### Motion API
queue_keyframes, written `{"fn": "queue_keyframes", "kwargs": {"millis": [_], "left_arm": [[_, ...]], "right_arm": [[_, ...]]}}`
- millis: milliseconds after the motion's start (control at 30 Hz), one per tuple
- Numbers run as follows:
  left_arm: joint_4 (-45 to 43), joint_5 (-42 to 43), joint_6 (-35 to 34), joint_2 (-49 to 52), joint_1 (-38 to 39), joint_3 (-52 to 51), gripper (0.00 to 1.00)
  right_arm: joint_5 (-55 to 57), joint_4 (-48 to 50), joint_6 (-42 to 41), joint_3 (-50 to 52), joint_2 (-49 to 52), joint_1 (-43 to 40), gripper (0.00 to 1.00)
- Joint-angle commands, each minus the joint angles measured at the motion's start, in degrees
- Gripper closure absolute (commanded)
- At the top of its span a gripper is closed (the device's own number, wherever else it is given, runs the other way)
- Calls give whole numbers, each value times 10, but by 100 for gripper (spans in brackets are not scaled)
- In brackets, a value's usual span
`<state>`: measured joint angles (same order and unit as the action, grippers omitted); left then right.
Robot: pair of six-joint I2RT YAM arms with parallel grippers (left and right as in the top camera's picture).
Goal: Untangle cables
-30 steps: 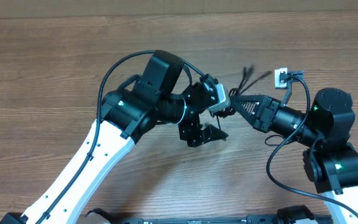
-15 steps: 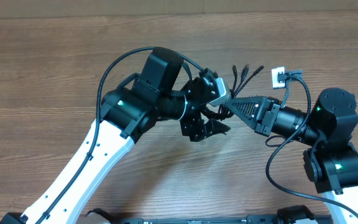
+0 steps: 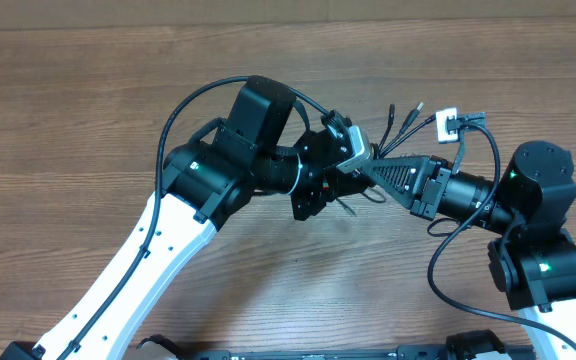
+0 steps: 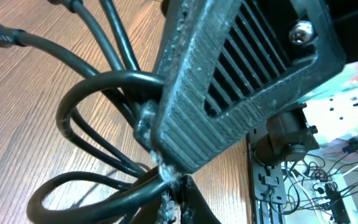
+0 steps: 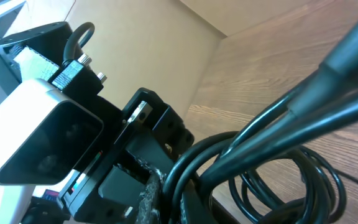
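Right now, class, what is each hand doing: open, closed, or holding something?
Left hand: closed on the cables.
Right hand: closed on the same cables.

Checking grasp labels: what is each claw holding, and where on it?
Both hold the cables. The right claw and left claw are shut close together on the looped middle of the bundle, not on the ends.

1. The table point(image 3: 68, 110): brown wood-grain surface, matt.
2. The cables point(image 4: 98, 81): black sheath, smooth, slight sheen.
3. The right gripper point(image 3: 371, 172), fingers point(image 4: 229, 81): dark grey plastic, ribbed, rough layered texture, matt.
4. The left arm link point(image 3: 138, 260): white shell, smooth, semi-gloss.
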<state>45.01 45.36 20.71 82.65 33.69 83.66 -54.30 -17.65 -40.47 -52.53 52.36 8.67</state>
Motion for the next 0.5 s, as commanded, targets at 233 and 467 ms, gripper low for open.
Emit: {"fn": "queue_keyframes", "kwargs": {"millis": [233, 467], "left_arm": [[16, -151, -158, -4, -16, 5, 96], [16, -153, -156, -4, -16, 5, 96]], "right_arm": [[204, -144, 2, -10, -5, 2, 96], [290, -206, -22, -10, -5, 2, 96]]}}
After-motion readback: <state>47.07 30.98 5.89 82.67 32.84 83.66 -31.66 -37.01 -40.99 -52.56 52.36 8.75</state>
